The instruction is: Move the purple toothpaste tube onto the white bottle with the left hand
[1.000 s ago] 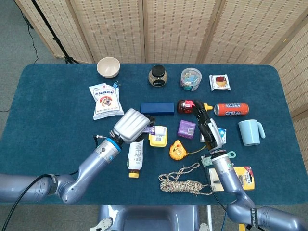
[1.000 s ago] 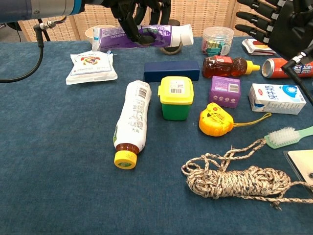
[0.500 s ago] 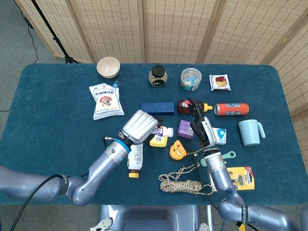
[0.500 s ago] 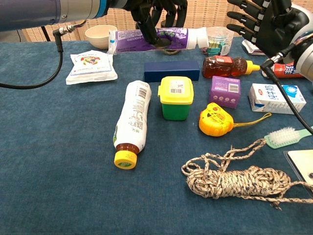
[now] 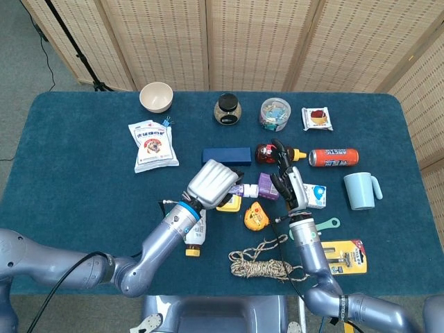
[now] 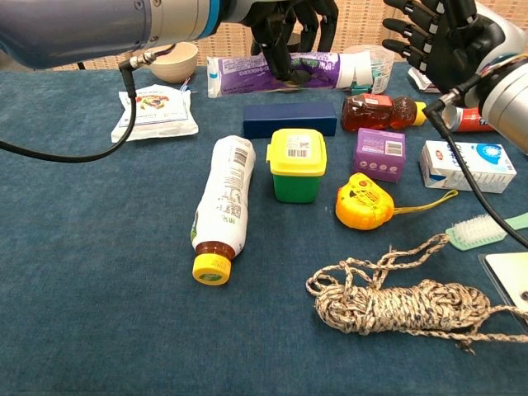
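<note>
My left hand (image 6: 293, 29) grips the purple toothpaste tube (image 6: 247, 70) around its middle and holds it level in the air, white cap (image 6: 356, 66) pointing right. The tube hangs in front of the dark blue box and above the yellow box, up and to the right of the white bottle (image 6: 224, 198). That bottle lies flat on the table with its yellow cap toward me. In the head view my left hand (image 5: 214, 182) covers most of the tube, and my forearm hides part of the bottle (image 5: 195, 234). My right hand (image 6: 441, 37) is raised with fingers spread, holding nothing.
Below the tube sits a yellow-lidded box, with a dark blue box (image 6: 289, 118) behind. A honey bottle (image 6: 384, 111), purple box (image 6: 379, 153), tape measure (image 6: 364, 200) and rope coil (image 6: 396, 301) lie to the right. A snack bag (image 6: 157, 111) and bowl (image 6: 177, 58) are at the left.
My left hand has carried the tube to the right, over the yellow box. My right hand has shifted slightly left, still spread.
</note>
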Tool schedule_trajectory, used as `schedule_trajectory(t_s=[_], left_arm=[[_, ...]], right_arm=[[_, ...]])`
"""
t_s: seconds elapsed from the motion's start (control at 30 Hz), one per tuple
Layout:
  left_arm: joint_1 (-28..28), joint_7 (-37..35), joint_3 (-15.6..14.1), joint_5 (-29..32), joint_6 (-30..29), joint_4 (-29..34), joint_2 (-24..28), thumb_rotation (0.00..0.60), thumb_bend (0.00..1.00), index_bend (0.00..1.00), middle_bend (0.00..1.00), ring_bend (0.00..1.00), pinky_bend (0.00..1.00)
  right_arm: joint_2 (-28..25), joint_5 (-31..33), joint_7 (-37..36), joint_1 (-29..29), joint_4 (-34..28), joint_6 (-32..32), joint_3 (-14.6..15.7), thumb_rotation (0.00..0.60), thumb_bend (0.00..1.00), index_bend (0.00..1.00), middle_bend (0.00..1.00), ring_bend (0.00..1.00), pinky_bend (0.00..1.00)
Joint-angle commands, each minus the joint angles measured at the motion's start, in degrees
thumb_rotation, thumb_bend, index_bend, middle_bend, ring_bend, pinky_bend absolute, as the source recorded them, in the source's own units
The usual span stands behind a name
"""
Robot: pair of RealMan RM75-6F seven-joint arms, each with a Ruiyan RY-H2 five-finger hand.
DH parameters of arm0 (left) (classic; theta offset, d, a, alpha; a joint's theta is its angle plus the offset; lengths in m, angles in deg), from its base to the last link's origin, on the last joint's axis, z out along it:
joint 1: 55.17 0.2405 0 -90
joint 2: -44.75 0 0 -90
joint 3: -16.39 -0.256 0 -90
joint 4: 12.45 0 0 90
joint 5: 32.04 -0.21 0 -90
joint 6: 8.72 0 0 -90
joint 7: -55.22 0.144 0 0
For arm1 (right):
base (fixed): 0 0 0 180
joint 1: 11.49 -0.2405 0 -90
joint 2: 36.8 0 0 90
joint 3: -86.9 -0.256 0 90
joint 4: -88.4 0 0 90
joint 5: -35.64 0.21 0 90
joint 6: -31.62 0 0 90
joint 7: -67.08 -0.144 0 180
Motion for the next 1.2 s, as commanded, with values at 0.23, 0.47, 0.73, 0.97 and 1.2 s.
schedule_trajectory(t_s=[0.23, 0.47, 0.73, 0.97, 1.2], left_arm=[[-1.63, 1.29, 0.96, 1.38, -0.38, -1.35, -2.13, 0.6, 0.98, 0.61, 0.55, 0.61, 0.6], [-3.0, 2.41, 1.76, 2.78, -0.43, -2.11, -3.41, 0.6, 0.98, 0.61, 0.55, 0.61, 0.6], [-4.2, 3.97, 1.97, 3.97, -1.07, -2.66, -4.48, 0.6, 0.98, 0.61, 0.55, 0.61, 0.6], [-4.76, 4.59, 2.29, 4.77, -1.5, -3.33, -5.04, 0.6, 0.98, 0.61, 0.55, 0.61, 0.6], [-5.1, 4.75, 2.49, 5.16, -1.45, -3.73, -5.32, 0.6, 0.98, 0.61, 0.55, 0.61, 0.6]], right_arm=[[0.55, 0.29, 0.62, 0.25, 0.11, 0.68, -0.63, 0.181, 0.0, 0.0, 0.0, 0.0, 0.0], [0.81, 0.06, 0.78, 0.3, 0.35, 1.28, -0.94, 0.179, 0.0, 0.0, 0.0, 0.0, 0.0], [1.02, 0.15, -0.62, 0.39, 0.27, 1.69, -2.01, 0.18, 0.0, 0.0, 0.0, 0.0, 0.0], [1.42, 0.76, -3.56, 0.34, 0.38, 2.69, -3.18, 0.178, 0.0, 0.0, 0.0, 0.0, 0.0], [1.38, 0.67, -6.65, 1.01, -0.54, 3.07, -3.65, 0.178, 0.0, 0.0, 0.0, 0.0, 0.0]])
